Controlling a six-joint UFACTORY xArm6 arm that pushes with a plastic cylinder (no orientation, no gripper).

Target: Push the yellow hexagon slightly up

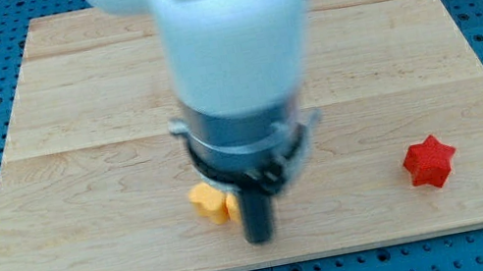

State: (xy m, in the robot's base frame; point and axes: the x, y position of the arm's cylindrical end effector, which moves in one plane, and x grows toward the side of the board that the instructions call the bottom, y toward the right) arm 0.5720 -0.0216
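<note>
The yellow hexagon (207,201) lies on the wooden board (69,116), low down and a little to the view's left of the middle, near the board's bottom edge. Only its left part shows; the rest is hidden behind the arm, so its facing and long axis cannot be made out, though the visible part runs slightly downward toward the view's right. My tip (259,238) sits just to the view's right of the hexagon and a little lower, and it looks to be touching the block's right edge or lying right beside it; the blur does not let me tell which. The rod is a plain dark stick with nothing to spread or pinch, and it holds nothing. Above it the arm's grey collar (244,140) and its white body (232,27) cover the middle of the board. A red star-shaped block (429,162) lies well apart, toward the view's right, at much the same height as the hexagon. A dark panel at the top of the arm is too blurred to read.
</note>
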